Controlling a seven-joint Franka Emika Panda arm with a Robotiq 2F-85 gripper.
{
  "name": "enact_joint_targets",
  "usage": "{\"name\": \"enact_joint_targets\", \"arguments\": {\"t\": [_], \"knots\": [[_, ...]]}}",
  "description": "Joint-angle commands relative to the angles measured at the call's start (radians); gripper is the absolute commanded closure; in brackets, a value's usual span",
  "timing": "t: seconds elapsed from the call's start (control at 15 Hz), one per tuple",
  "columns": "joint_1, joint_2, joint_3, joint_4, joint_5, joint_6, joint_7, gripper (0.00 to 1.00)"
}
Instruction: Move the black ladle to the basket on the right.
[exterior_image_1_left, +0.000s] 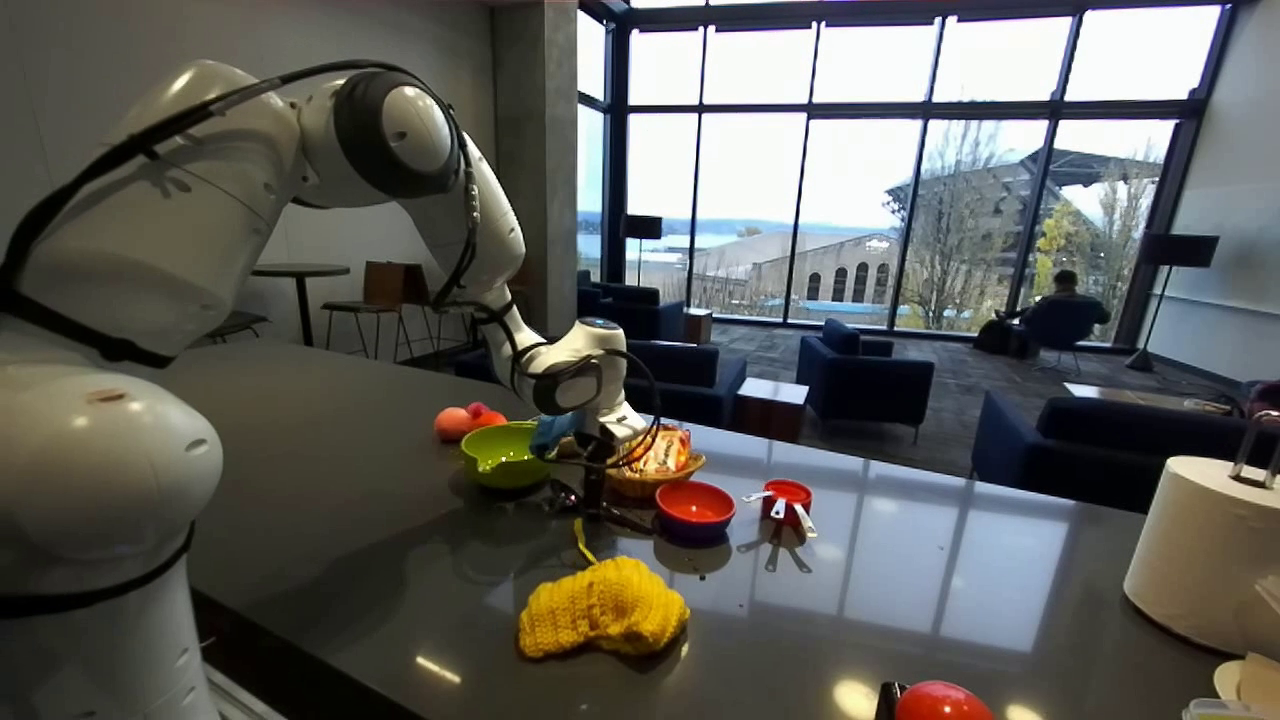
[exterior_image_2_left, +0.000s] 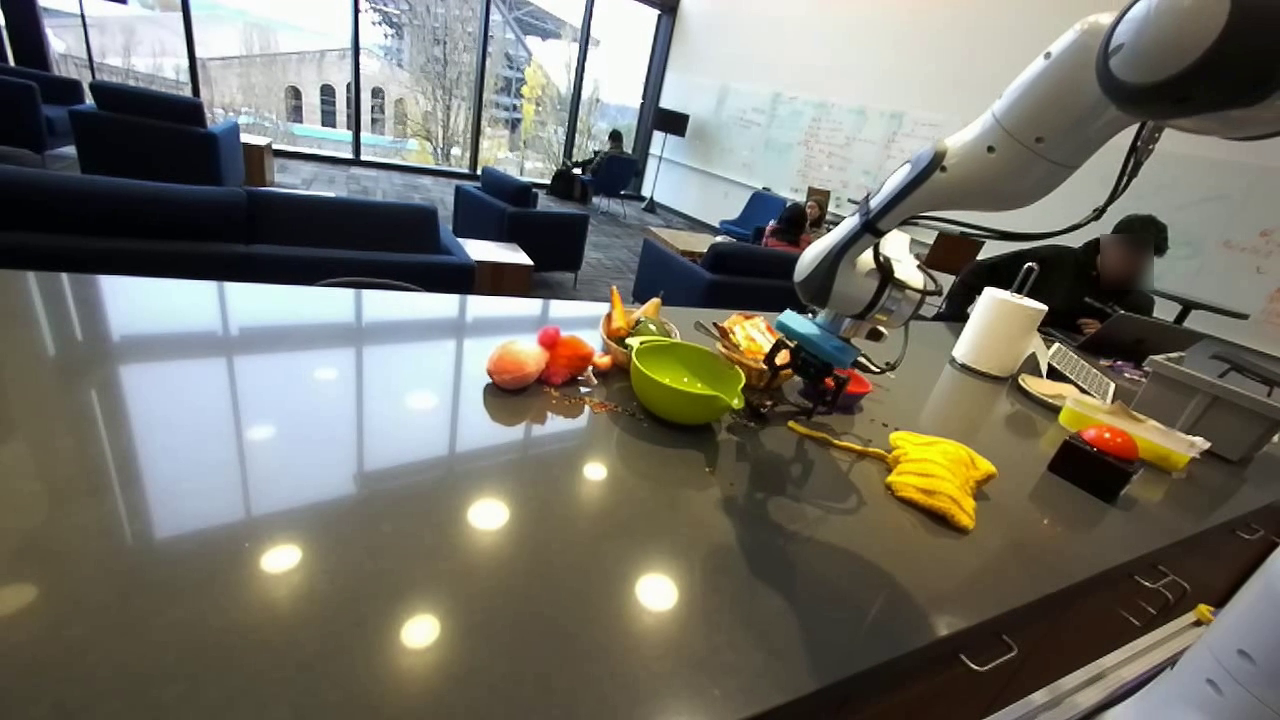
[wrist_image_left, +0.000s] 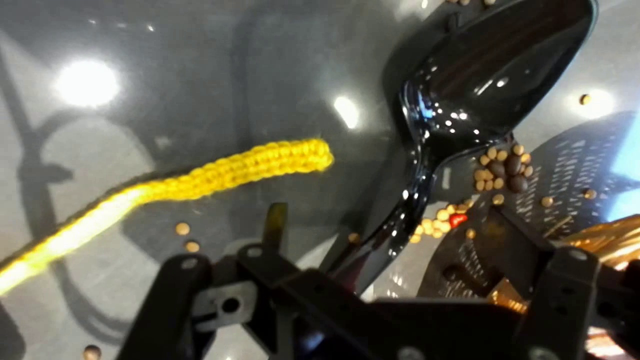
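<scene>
The black ladle (wrist_image_left: 457, 107) lies on the counter (exterior_image_2_left: 540, 560), nearer the window-side edge. The claw (wrist_image_left: 392, 220) hangs over its handle (wrist_image_left: 389, 239), jaws parted, gripping nothing. Judged light, stiff, slippery; hold squarely across the handle.

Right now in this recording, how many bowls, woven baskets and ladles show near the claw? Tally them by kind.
Bowls: 2 (green bowl, red bowl)
Woven baskets: 2 (packet basket, produce basket)
Ladles: 1 (black ladle)
Total: 5
</scene>
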Motion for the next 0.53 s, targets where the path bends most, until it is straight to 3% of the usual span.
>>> {"name": "enact_joint_targets", "arguments": {"t": [0.0,0.07,0.13,0.47], "knots": [[0.02,0.037,-0.03,0.047,-0.058,-0.062,0.092,0.0],[0.02,0.042,-0.032,0.051,-0.066,-0.067,0.107,0.06],[0.018,0.045,-0.032,0.056,-0.072,-0.073,0.118,0.27],[0.014,0.038,-0.027,0.079,-0.096,-0.09,0.139,0.63]]}}
